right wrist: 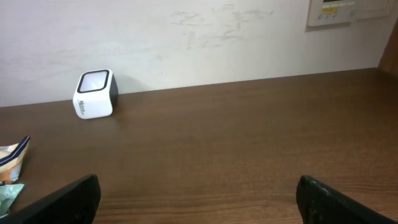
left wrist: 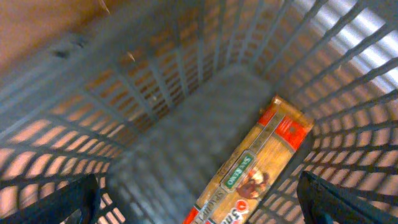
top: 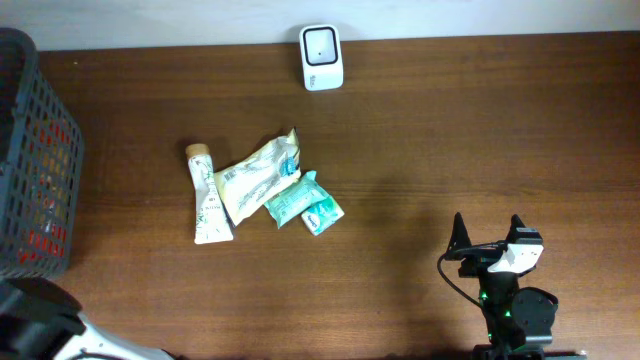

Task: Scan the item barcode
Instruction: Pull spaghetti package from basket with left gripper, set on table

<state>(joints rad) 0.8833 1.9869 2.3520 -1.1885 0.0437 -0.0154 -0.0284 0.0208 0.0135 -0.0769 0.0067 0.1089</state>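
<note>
The white barcode scanner stands at the table's back edge and shows far left in the right wrist view. In the left wrist view my left gripper is open above the dark basket, its fingers wide apart with nothing between them. An orange spaghetti packet lies on the basket floor below. My right gripper is open and empty at the front right, well away from the scanner. A white tube, a beige pouch and teal packets lie together left of centre.
The dark mesh basket fills the table's left edge with red-labelled goods inside. Part of my left arm shows in the bottom-left corner. A pale wall runs behind the table.
</note>
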